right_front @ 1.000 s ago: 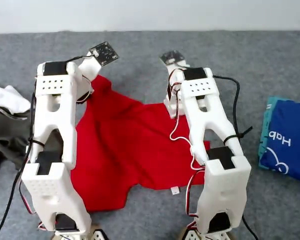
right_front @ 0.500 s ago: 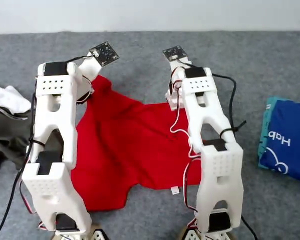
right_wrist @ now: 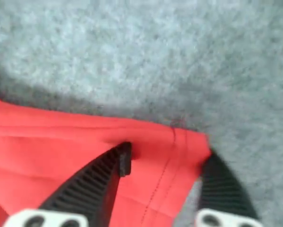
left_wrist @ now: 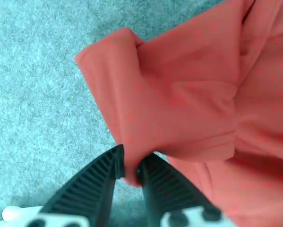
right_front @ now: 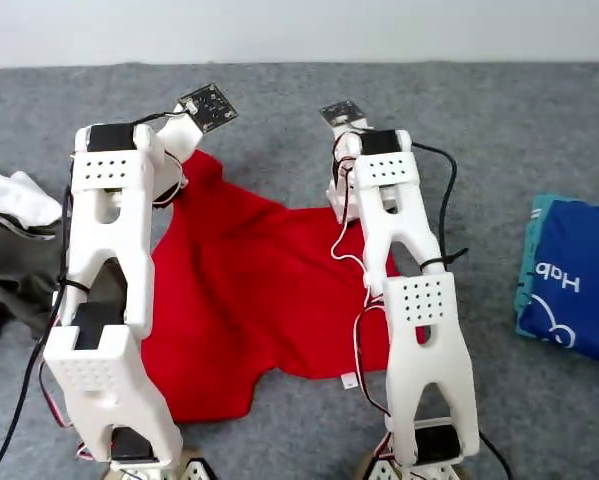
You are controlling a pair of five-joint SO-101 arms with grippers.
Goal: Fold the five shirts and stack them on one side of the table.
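left fingers (left_wrist: 95, 185) clamp red shirt (left_wrist: 188, 94) | right fingers (right_wrist: 91, 187) spread astride shirt corner

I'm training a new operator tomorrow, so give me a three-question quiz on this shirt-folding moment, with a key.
1. True or false: the left gripper is shut on the red shirt.
2. Multiple choice: the right gripper is A) shut on fabric, B) open astride a corner of the red shirt, C) open, far from any cloth.
3. Short answer: on which side of the table, the robot's left or right, does the folded blue shirt lie?
Key: 1 true; 2 B; 3 right.
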